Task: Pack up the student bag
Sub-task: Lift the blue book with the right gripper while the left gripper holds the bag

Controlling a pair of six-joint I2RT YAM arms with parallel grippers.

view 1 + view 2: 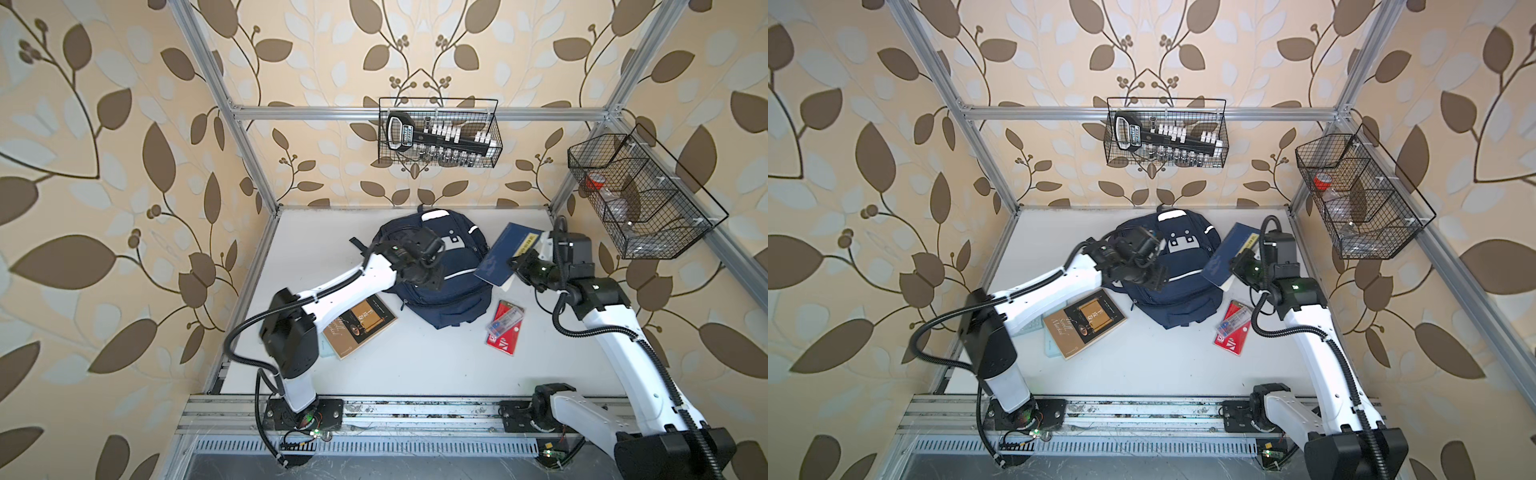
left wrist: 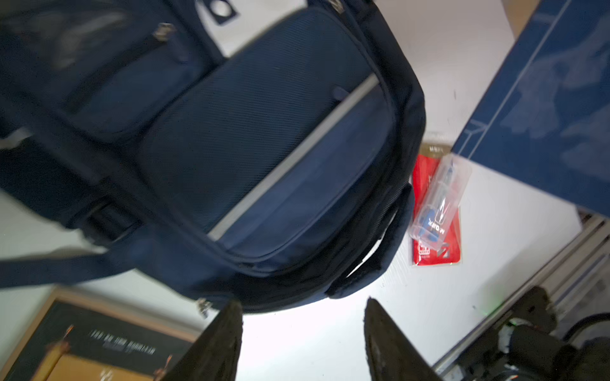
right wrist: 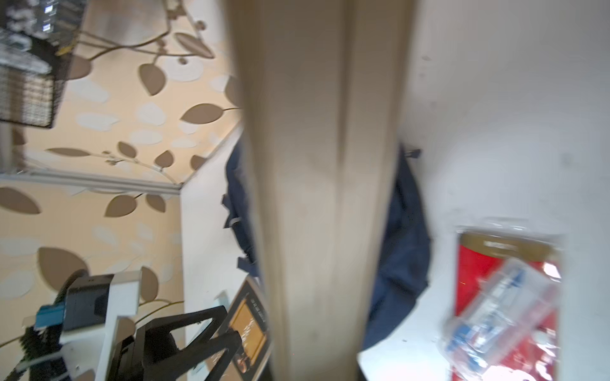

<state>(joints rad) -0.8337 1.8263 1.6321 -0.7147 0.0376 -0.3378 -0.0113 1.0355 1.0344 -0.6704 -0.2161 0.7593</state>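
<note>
Two arms flank the student bag [image 1: 440, 291], which lies mid-worktop [image 1: 415, 370], front pockets up. Its long axis runs from the robot's base toward the rear wall, handle end rearward. Your right fingers [image 1: 517, 264] pinch the blue book [image 1: 505, 249] aloft just right of the bag, nearer its handle end. Your left fingers [image 2: 214, 346] hang spread and empty above its left side.

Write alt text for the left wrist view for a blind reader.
A navy backpack lies on a white table, filling most of the view. Beside it are a red packet under a clear case and a blue book. The left end effector is open, empty.
</note>
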